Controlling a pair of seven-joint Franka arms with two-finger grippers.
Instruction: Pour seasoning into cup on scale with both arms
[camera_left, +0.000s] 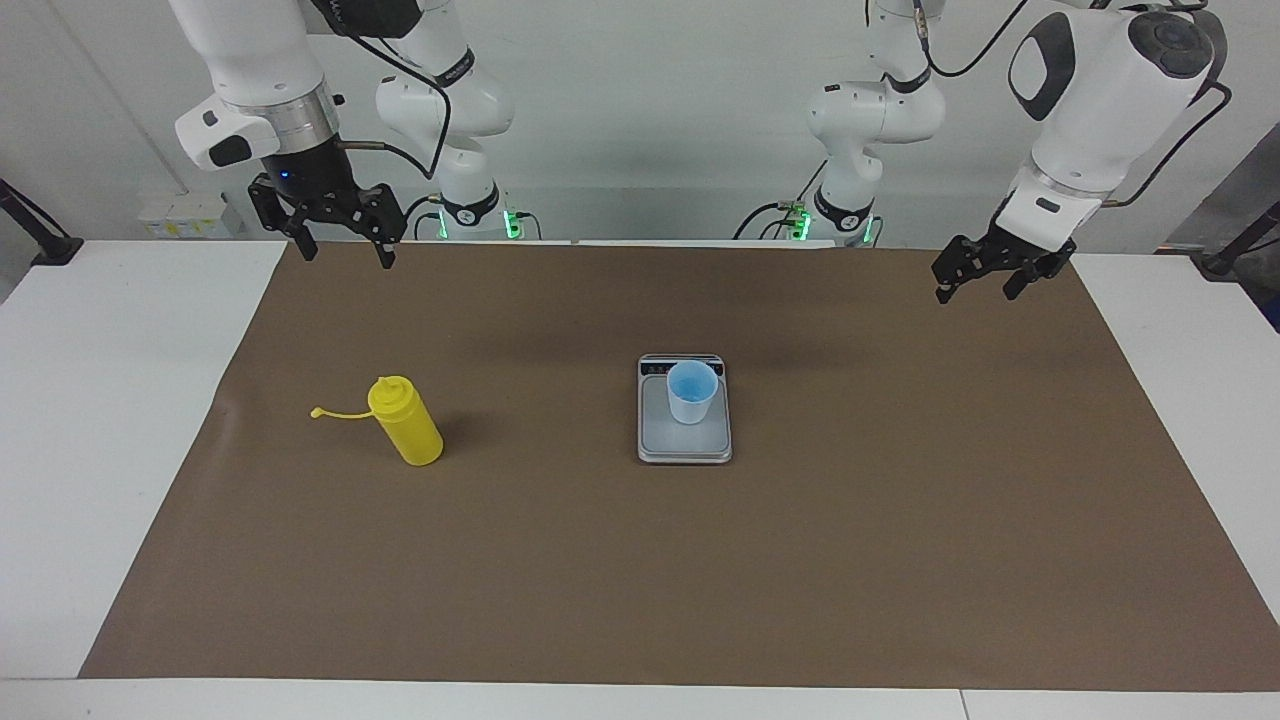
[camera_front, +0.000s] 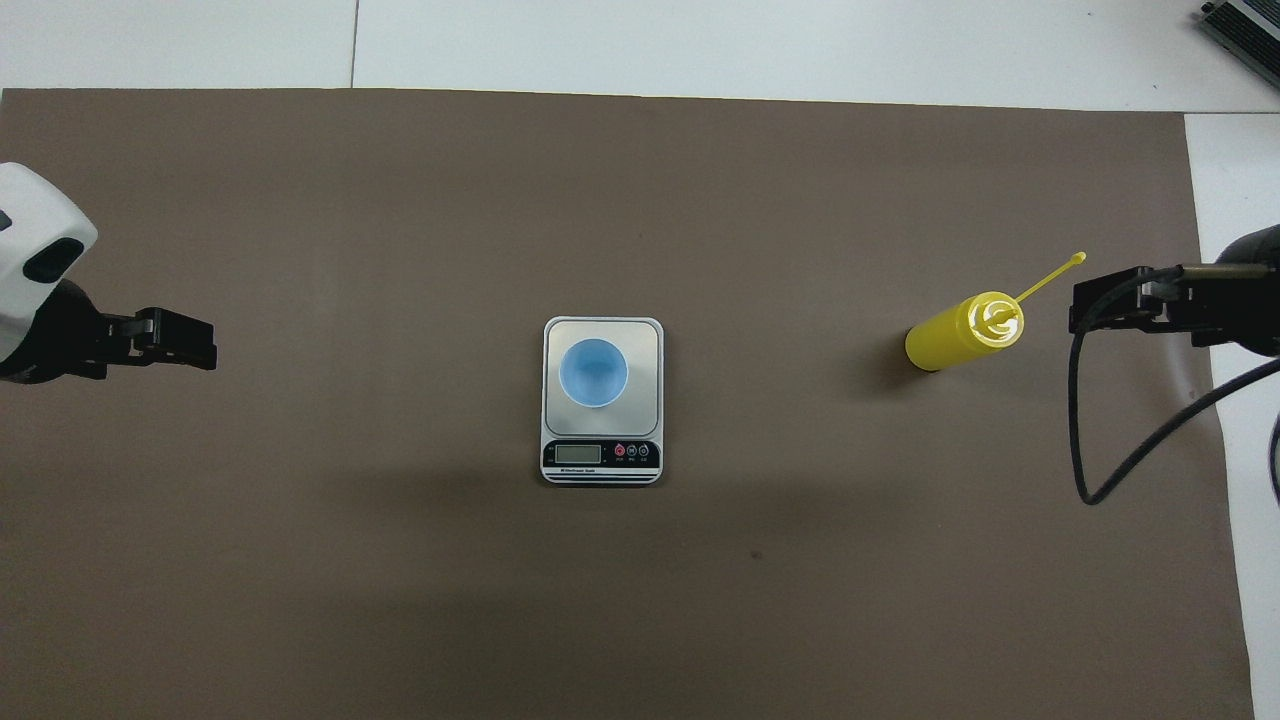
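The yellow seasoning bottle (camera_left: 405, 421) (camera_front: 962, 332) stands upright on the brown mat toward the right arm's end, its cap strap sticking out sideways. The light-blue cup (camera_left: 691, 392) (camera_front: 593, 372) stands on the silver scale (camera_left: 684, 442) (camera_front: 645, 340) at the mat's middle, display strip toward the robots. My right gripper (camera_left: 345, 254) (camera_front: 1098, 306) hangs open high in the air over the mat's end by the bottle, well clear of it. Over the mat's other end my left gripper (camera_left: 975, 289) (camera_front: 190, 341) waits open and holds nothing.
A brown mat (camera_left: 800, 560) covers most of the white table (camera_left: 100, 400). A black cable (camera_front: 1090, 430) loops down from the right arm's wrist. Small boxes (camera_left: 185, 215) sit by the wall near the right arm's base.
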